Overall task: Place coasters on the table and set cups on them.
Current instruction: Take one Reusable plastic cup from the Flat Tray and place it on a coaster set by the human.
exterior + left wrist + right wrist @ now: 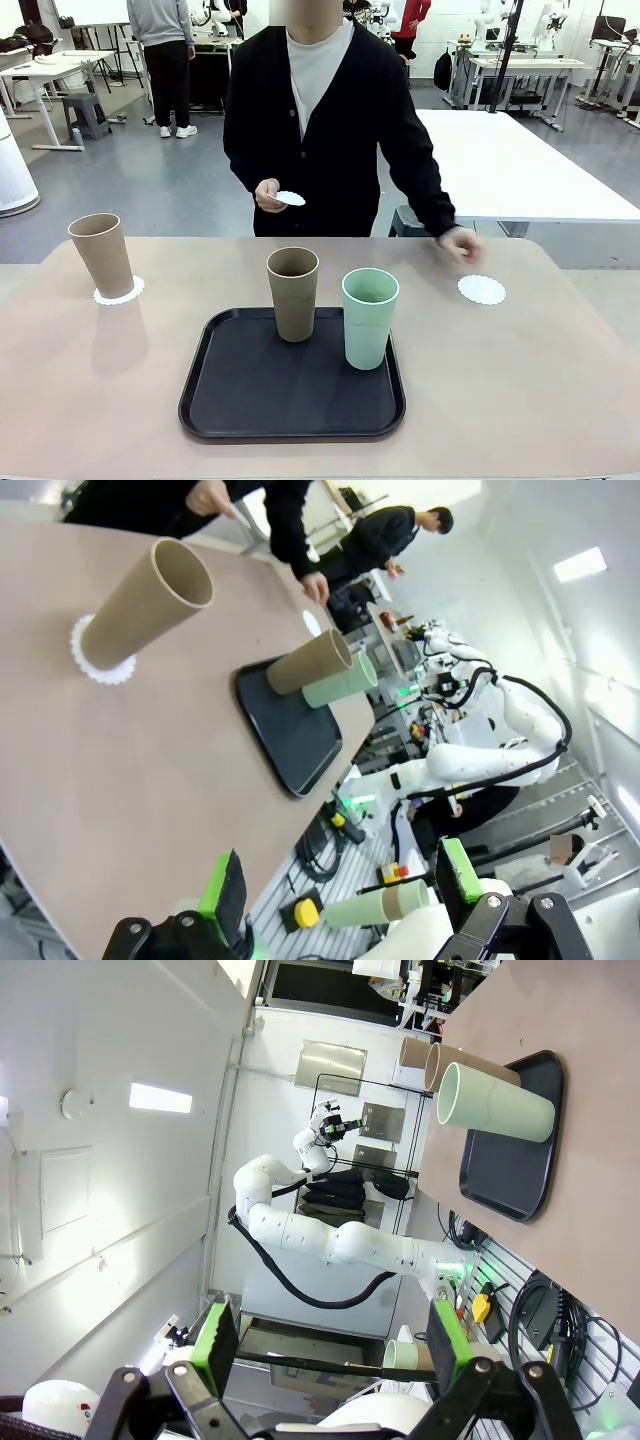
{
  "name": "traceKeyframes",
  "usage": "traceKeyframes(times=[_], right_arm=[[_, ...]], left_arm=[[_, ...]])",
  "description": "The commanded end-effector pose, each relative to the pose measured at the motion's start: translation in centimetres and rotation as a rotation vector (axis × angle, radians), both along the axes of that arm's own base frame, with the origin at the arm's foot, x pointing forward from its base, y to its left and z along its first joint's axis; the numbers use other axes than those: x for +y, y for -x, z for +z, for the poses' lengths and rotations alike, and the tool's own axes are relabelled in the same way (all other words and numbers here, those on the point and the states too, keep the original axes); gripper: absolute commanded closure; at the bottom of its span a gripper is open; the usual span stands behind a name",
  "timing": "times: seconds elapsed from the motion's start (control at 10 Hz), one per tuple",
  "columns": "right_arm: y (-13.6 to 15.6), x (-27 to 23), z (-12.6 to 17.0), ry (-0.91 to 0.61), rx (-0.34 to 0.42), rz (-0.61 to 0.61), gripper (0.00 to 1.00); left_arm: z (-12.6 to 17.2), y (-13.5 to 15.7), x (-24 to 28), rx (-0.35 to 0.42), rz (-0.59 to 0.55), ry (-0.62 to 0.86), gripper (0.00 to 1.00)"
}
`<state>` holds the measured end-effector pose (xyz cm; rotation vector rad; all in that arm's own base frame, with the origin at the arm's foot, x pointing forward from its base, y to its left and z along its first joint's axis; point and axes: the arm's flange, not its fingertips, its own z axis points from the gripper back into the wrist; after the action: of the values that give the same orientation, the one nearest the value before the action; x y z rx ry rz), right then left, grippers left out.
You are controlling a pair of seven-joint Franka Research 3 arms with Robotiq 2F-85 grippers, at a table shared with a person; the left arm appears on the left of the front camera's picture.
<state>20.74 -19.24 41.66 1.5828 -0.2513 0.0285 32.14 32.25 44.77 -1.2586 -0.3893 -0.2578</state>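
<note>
Though thin, a scalloped white coaster (pixel 482 290)

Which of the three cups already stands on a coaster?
The tan-brown cup at the left of the table, on a white coaster. The other tan-brown cup and the mint green cup stand on the black tray.

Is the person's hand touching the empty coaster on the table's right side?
Apart. The front view shows the hand beyond the coaster, with a strip of bare table between them.
</note>
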Motion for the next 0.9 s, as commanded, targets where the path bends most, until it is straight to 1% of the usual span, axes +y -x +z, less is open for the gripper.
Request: traceKeyframes(times=[0.0,0.4,0.5,0.6,0.7,0.8], right_arm=[[0.1,-0.1,0.0,-0.005,-0.007,-0.002,0.00],[0.0,0.0,0.0,0.000,0.000,0.000,0.00],[-1.6,0.4,1.9,0.055,0.019,-0.023,0.00],[-3.9,0.9,4.4,0.119,0.048,-0.043,0.00],[-6.7,1.8,7.0,0.234,0.070,-0.079,0.00],[-8.2,3.6,8.5,0.340,0.053,-0.058,0.00]], left_arm=[[0.1,0.2,-0.1,-0.001,0.000,0.005,0.00],[0.1,0.2,-0.1,-0.001,0.000,0.005,0.00],[0.1,0.2,-0.1,-0.001,0.000,0.005,0.00],[0.1,0.2,-0.1,-0.001,0.000,0.005,0.00],[0.1,0.2,-0.1,-0.001,0.000,0.005,0.00],[0.1,0.2,-0.1,-0.001,0.000,0.005,0.00]])
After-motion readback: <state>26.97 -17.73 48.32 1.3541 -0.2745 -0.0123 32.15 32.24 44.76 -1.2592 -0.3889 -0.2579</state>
